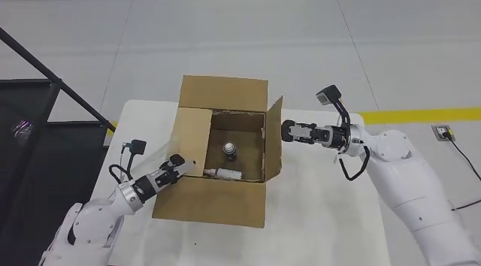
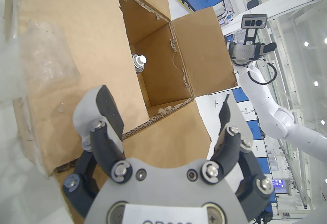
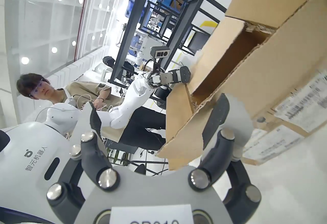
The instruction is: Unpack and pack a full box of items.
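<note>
Box [image 1: 214, 200] sits open in the middle of the table [image 1: 323, 213], left flap folded in, right flap standing up, the other two spread. Inside, a bottle [image 1: 230, 149] stands upright, and a white item [image 1: 223, 172] lies just at its 6 o'clock. My left claw [image 1: 174, 164] is at the box's 8 o'clock, beside the left flap [image 1: 194, 134]. My right claw [image 1: 288, 131] is at its 3 o'clock, up against the edge of the right flap [image 1: 274, 123].

From my left wrist, that claw is released, fingers wide, gripping nothing. The corner where the left flap meets the near flap [image 2: 166, 138] lies between them. Clear plastic [image 2: 43, 56] clings to the left flap, and the bottle peeks past the flap's edge.

From my right wrist, this claw is released too. The right flap's corner reaches in between the fingers but is not pinched.

I take the step to be folding the flaps in to close the box. To do it well I should press the right flap inward and down evenly, so the box neither slides nor swivels, and keep my pads on flat cardboard, off the torn edges. The walls look deep, so the bottle can stay where it is as the flaps close over it.
</note>
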Action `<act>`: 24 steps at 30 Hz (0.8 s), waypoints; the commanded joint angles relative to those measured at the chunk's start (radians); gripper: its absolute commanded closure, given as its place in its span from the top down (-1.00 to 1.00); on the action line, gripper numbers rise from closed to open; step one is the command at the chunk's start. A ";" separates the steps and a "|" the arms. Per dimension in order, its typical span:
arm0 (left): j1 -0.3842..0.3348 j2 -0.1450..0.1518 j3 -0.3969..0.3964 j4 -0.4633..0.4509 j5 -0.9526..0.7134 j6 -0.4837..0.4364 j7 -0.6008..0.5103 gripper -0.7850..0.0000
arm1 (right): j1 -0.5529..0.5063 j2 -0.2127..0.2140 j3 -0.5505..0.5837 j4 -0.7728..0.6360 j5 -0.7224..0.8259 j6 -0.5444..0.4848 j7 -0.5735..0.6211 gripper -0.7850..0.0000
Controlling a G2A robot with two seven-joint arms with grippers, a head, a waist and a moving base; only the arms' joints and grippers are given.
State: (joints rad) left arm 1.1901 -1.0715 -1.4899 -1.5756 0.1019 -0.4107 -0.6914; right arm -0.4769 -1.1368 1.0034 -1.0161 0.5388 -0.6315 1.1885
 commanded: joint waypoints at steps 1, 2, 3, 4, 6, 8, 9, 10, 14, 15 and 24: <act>-0.001 0.000 0.002 0.004 0.002 0.004 0.006 1.00 | 0.020 -0.006 -0.030 -0.002 -0.011 -0.004 -0.004 1.00; -0.002 0.000 0.003 0.006 0.002 0.007 0.010 1.00 | 0.035 -0.011 -0.046 0.005 -0.024 -0.007 -0.006 1.00; -0.002 0.001 0.004 0.008 0.002 0.007 0.012 1.00 | 0.047 -0.018 -0.066 0.001 -0.022 -0.010 -0.010 1.00; -0.002 0.001 0.005 0.011 0.002 0.008 0.014 1.00 | 0.061 -0.026 -0.089 0.003 -0.022 -0.007 -0.007 1.00; -0.003 0.001 0.006 0.014 0.003 0.008 0.019 1.00 | 0.096 -0.044 -0.136 0.021 -0.027 -0.004 -0.004 1.00; -0.002 0.002 0.005 0.016 0.001 0.011 0.026 1.00 | 0.131 -0.066 -0.188 0.049 -0.024 0.006 0.006 1.00; -0.002 0.002 0.004 0.017 -0.002 0.012 0.028 1.00 | 0.148 -0.078 -0.210 0.068 -0.018 0.004 0.004 1.00; -0.001 0.002 0.002 0.016 -0.005 0.012 0.029 1.00 | 0.163 -0.090 -0.233 0.088 -0.014 0.004 0.004 1.00; 0.004 0.005 -0.010 0.012 -0.019 0.010 0.034 1.00 | 0.211 -0.137 -0.306 0.173 0.004 -0.011 -0.011 1.00; 0.006 0.006 -0.014 0.011 -0.023 0.009 0.034 1.00 | 0.223 -0.148 -0.322 0.199 0.005 -0.012 -0.012 1.00; 0.019 0.012 -0.054 -0.008 -0.089 -0.002 0.028 1.00 | 0.293 -0.245 -0.428 0.383 0.000 -0.023 -0.023 1.00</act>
State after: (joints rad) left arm 1.2067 -1.0601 -1.5369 -1.5788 0.0209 -0.4097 -0.6639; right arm -0.1889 -1.3724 0.5827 -0.6526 0.5391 -0.6530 1.1671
